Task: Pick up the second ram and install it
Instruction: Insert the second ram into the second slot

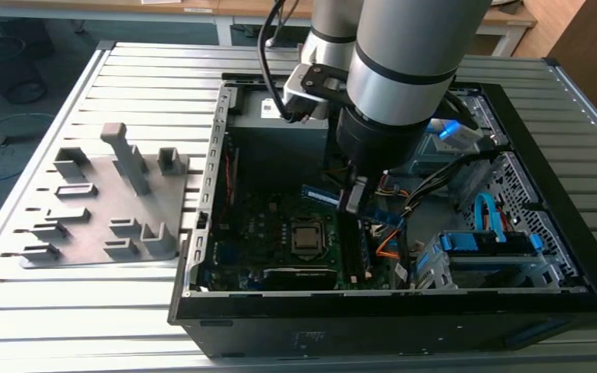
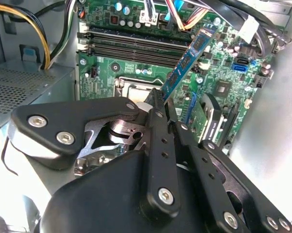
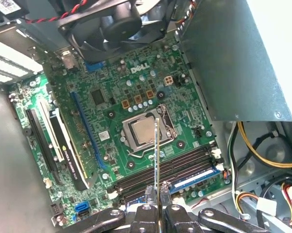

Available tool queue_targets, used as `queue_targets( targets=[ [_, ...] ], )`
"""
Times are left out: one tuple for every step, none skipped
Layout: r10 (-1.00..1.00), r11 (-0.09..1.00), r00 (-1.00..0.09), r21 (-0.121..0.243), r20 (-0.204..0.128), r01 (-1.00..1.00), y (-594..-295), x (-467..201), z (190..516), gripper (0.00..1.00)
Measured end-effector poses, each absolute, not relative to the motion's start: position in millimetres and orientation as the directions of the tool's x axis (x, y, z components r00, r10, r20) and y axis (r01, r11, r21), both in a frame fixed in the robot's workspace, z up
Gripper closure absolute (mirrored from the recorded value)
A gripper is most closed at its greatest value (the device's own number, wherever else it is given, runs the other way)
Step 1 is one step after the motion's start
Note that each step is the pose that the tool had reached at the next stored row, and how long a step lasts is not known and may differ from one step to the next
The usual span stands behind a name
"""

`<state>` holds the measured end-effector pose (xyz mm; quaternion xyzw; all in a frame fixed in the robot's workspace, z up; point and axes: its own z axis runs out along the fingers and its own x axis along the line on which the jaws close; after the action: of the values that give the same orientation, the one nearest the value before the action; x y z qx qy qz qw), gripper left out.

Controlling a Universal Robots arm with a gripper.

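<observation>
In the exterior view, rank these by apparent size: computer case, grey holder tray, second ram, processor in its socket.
Largest: computer case
Then: grey holder tray
Unsure: second ram and processor look alike; the ram sits raised, partly hidden behind the arm.

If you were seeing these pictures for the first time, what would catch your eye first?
The grey arm reaches into the open computer case on the slatted table, its hand shut on the second ram above the green motherboard. At the exterior view's left, beside the case, stands the grey holder tray.
</observation>
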<state>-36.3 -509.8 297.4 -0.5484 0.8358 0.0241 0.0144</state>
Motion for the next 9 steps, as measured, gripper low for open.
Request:
queue_targets(
  targets=[
    [-0.913, 0.404, -0.405, 0.025, -0.05, -0.915, -509.8, -36.3, 297.4, 0.86],
    [-0.91, 0.41, -0.411, 0.025, -0.05, -0.912, -509.8, -36.3, 297.4, 0.86],
    [-0.908, 0.416, -0.417, 0.024, -0.05, -0.909, -509.8, -36.3, 297.4, 0.86],
    [-0.905, 0.422, -0.422, 0.024, -0.05, -0.906, -509.8, -36.3, 297.3, 0.86],
    [-0.902, 0.428, -0.429, 0.024, -0.05, -0.903, -509.8, -36.3, 297.3, 0.86],
    [-0.899, 0.434, -0.434, 0.024, -0.05, -0.901, -509.8, -36.3, 297.3, 0.86],
    [-0.897, 0.439, -0.44, 0.024, -0.05, -0.898, -509.8, -36.3, 297.3, 0.86],
    [-0.894, 0.444, -0.445, 0.024, -0.05, -0.896, -509.8, -36.3, 297.3, 0.86],
    [-0.892, 0.449, -0.449, 0.024, -0.05, -0.893, -509.8, -36.3, 297.2, 0.86]
  ],
)
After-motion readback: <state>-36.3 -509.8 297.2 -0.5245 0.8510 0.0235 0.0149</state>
